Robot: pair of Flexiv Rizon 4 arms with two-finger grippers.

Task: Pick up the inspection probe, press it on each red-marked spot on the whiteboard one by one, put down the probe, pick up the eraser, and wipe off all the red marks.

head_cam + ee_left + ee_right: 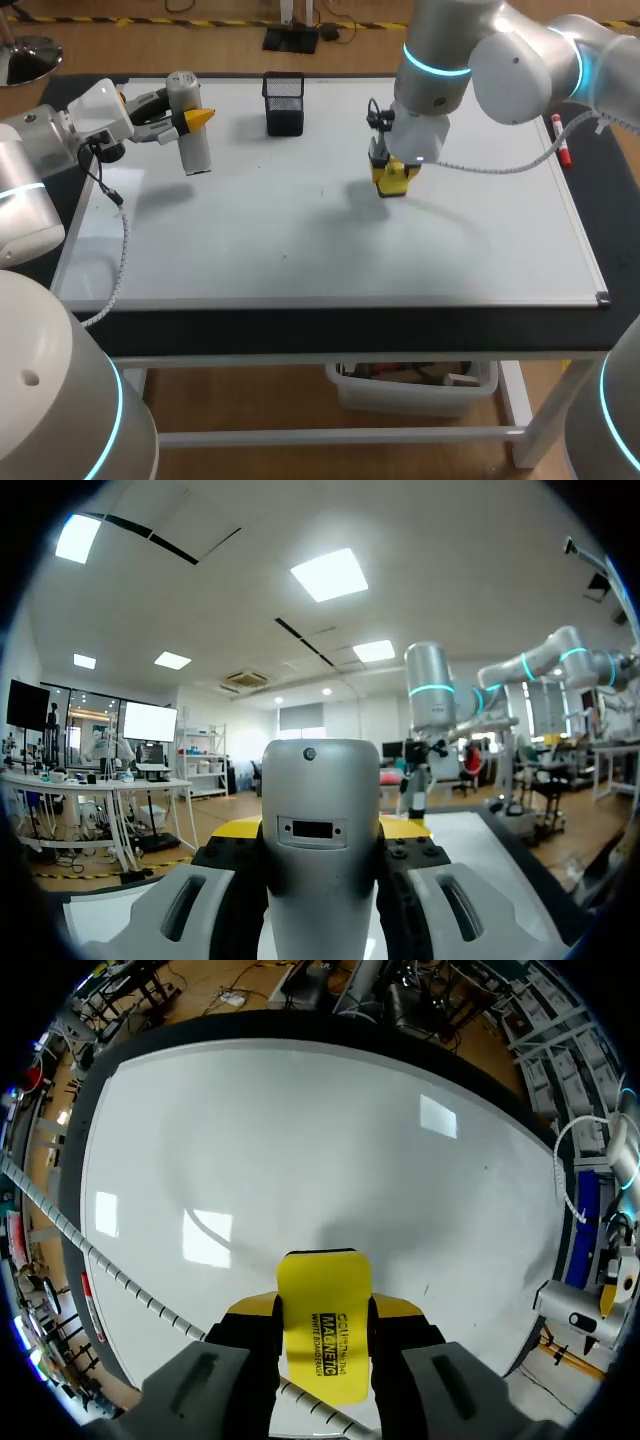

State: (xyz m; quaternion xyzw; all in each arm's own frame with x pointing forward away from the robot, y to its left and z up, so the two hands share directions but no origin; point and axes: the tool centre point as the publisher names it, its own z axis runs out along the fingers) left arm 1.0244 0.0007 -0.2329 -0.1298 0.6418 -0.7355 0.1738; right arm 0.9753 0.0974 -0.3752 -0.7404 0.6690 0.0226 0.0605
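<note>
Clamped flat between the right gripper's (322, 1310) two fingers, the yellow eraser (322, 1335) points down at the middle of the whiteboard (300, 1130), though its face is held up clear of the surface. No red mark shows anywhere on the board in any view, only a couple of tiny dark specks. One risk, then, is a wipe that lands on bare board while a mark hidden under the gripper goes missed. The hold takes only the eraser's narrow sides, so a hard or tilted press could twist it in the fingers or drag an edge instead of the pad. A coiled cable (120, 1280) runs across beside this gripper, and it may snag or trail over the board during a long stroke. Well apart, at the board's rear left corner, the left gripper (320, 832) is closed around the grey inspection probe (320, 810), which is held lifted off the table rather than set down. A wide sweep leftward would bring the two arms toward each other. The black mesh pen holder (284, 103) near the rear edge could be knocked by a stroke that runs too far back.
</note>
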